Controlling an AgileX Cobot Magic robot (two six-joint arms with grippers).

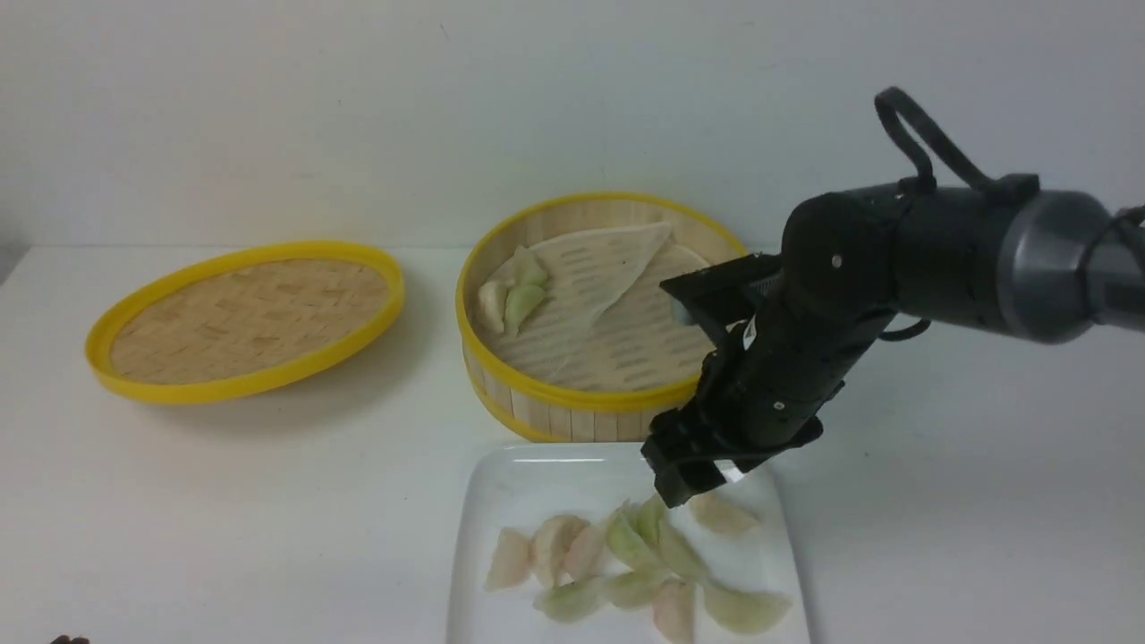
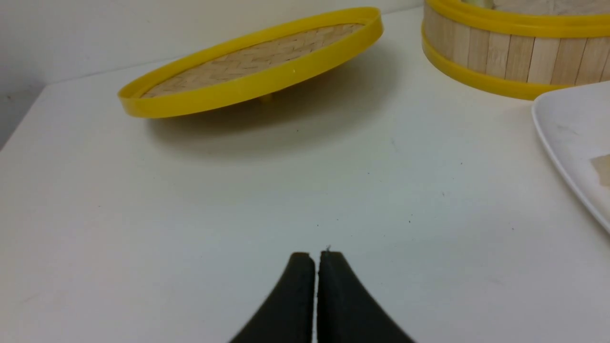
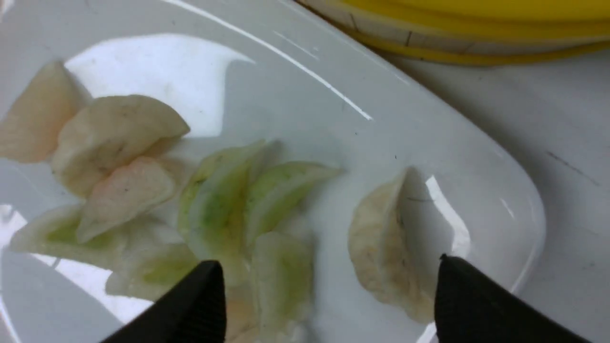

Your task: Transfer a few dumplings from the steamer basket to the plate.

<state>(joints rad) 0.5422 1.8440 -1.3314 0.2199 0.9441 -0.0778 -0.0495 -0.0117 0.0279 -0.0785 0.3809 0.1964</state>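
Steamer basket (image 1: 572,398): frame centre; a few dumplings (image 1: 512,300) against its left wall.
Plate (image 1: 519,487): bottom centre, many dumplings clustered on it.
Right gripper (image 1: 693,481): spread wide, empty, over the plate's upper right.
Left gripper (image 2: 315,259): fingers pressed together, empty.

Dark right arm (image 1: 894,250) angled downward, black right gripper (image 3: 329,259) spread wide. Black left gripper (image 2: 316,259) fingers pressed together.

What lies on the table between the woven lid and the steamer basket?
Nothing: in the front view, only bare white table separates the woven lid and the steamer basket.
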